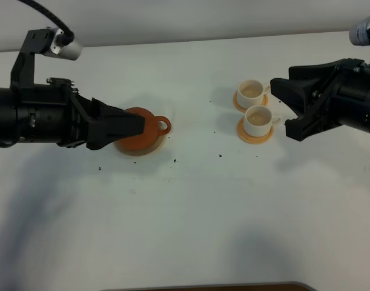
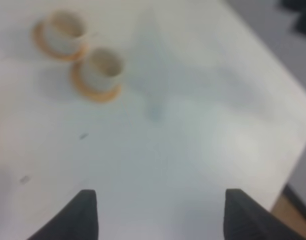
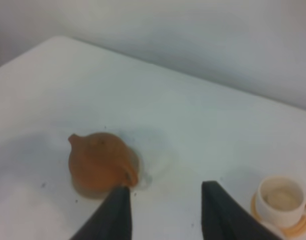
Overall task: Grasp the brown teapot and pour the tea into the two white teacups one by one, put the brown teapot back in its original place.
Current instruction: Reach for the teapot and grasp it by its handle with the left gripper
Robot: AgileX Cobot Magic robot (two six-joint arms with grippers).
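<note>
Exterior high view: the white table (image 1: 191, 212) carries every part. The left gripper (image 1: 136, 127) reaches in from 9 o'clock and hangs over the teapot (image 1: 149, 138). Its jaws stand wide apart, and the left wrist view shows nothing between them. The right gripper (image 1: 289, 108) waits at 3 o'clock of the cups, jaws apart and empty.

Teapot location: 10 o'clock of table centre, upright, seated on the pale disc (image 1: 165, 141), loop handle toward 3 o'clock. Neither gripper holds it.

Containers: the far cup (image 1: 252, 90) and the near cup (image 1: 257, 118) stand at 2 o'clock of table centre, close together, the far cup at 12 o'clock of the near cup. Each sits on an orange coaster (image 1: 251, 138). Both show a tan fill, probably tea. The teapot's contents are hidden.

Step in hand, as judged: both pours look complete and the teapot is back on its disc. The next move calls for raising the left gripper clear without brushing the handle.

Dark specks (image 1: 175, 160) lie near the teapot.
</note>
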